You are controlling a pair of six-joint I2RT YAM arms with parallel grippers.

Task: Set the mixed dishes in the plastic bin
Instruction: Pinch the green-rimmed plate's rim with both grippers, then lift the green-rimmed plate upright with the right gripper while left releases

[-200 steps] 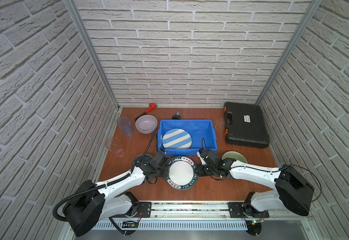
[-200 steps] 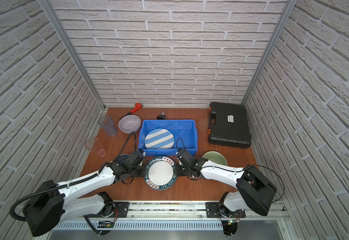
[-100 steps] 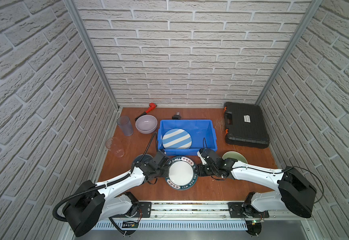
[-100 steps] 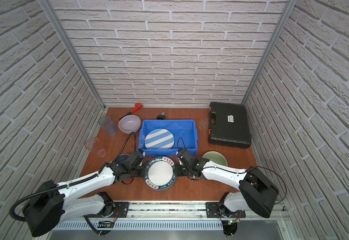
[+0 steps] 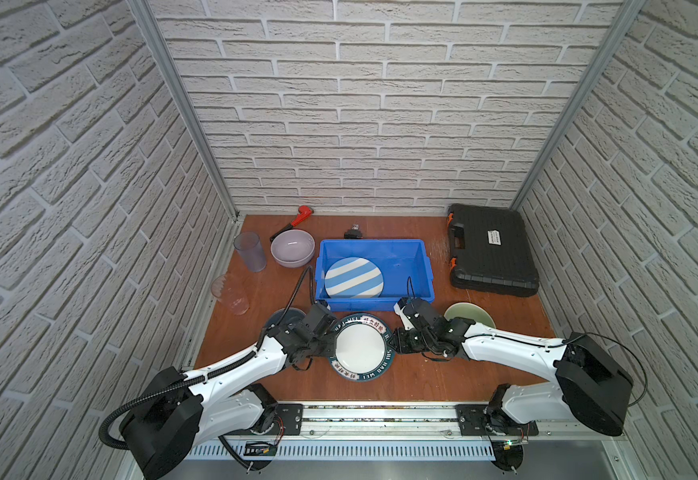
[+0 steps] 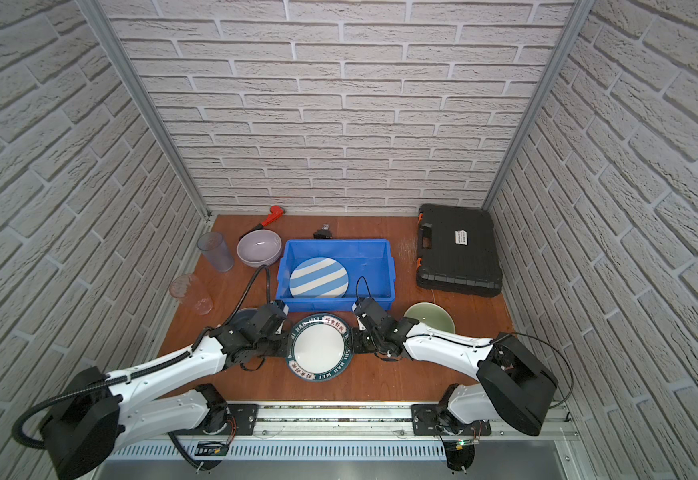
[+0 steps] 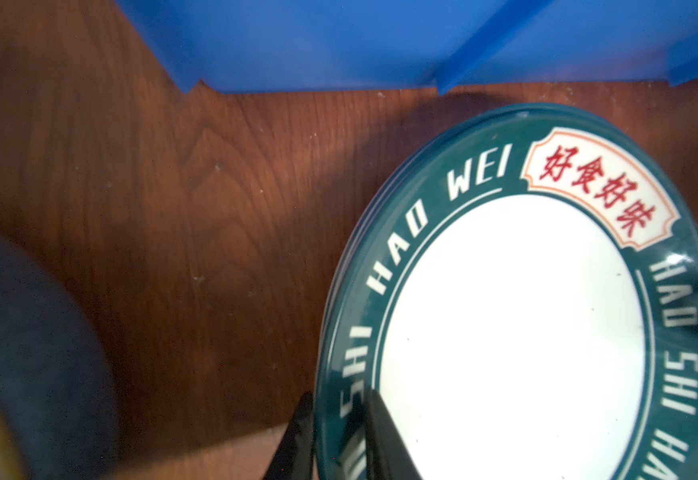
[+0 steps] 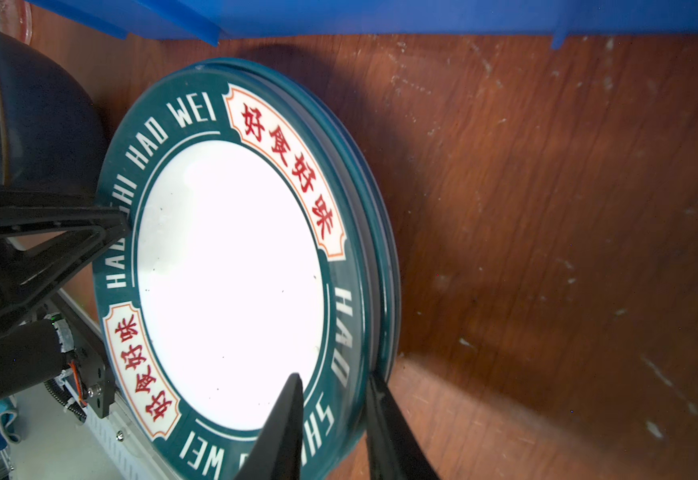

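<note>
Teal-rimmed lettered plate [image 5: 359,348], left edge pinched by left claw [image 5: 332,348], right claw [image 5: 393,342] closing on the right edge, plastic bin [image 5: 374,242] just behind

Two plates show in both top views: the striped plate [image 5: 353,277] at the middle and the lettered plate [image 5: 360,347] below it. Three bowls: the lilac bowl [image 5: 292,247] left of centre, the dark bowl [image 5: 274,324] (half hidden under an arm) and the green bowl [image 5: 470,313] at the right. Two cups at the left: the grey cup [image 5: 249,251] and the pink cup [image 5: 231,293]. One bin [image 5: 372,240], one black case [image 5: 491,249], one wrench [image 5: 297,218], one small black object [image 5: 353,232].
</note>
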